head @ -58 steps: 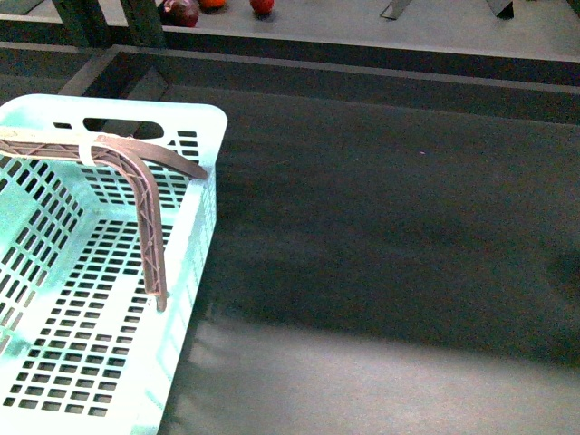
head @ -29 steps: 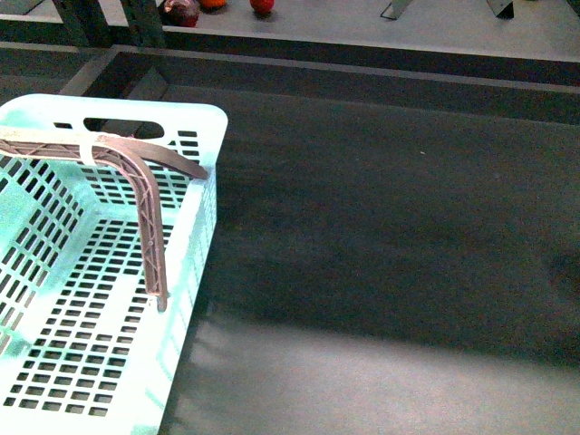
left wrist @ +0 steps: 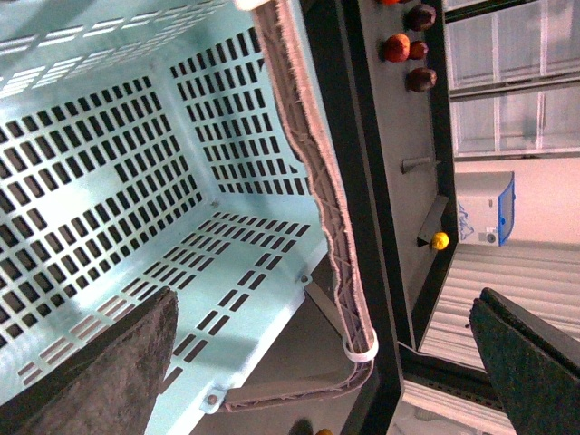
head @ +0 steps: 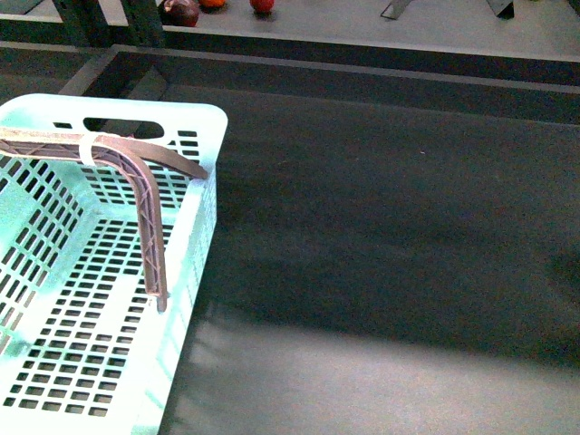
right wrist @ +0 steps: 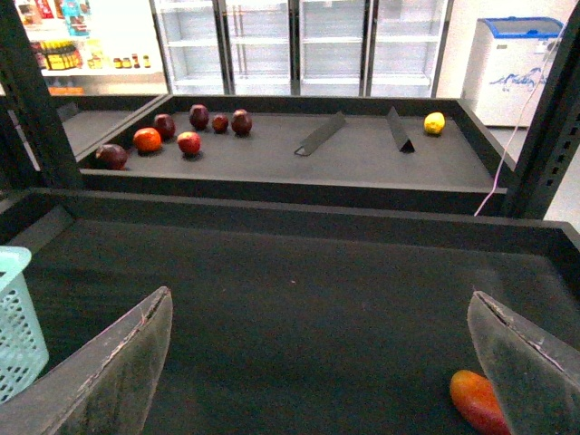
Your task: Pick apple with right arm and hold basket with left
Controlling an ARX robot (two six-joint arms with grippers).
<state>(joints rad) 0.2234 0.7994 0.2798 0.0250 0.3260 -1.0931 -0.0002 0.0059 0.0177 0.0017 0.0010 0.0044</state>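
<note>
The apple (right wrist: 478, 403), seemingly the red-orange fruit half hidden behind a finger, lies on the dark surface (right wrist: 317, 299) well apart from the basket (head: 195, 113). With the apple so far off-centre, a closing finger could knock it rolling, and the unheld basket could slide. The right fingers (right wrist: 122, 367) gape wide and empty. The left fingers (left wrist: 100, 372) spread equally wide short of the basket's rim, touching nothing.

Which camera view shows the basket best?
The front view: it shows the basket with its rim, a hand cut-out, the handle and the slotted floor, though cropped at the left. The left wrist view shows only its inside and handle, close up. The right wrist view shows only one corner.
</note>
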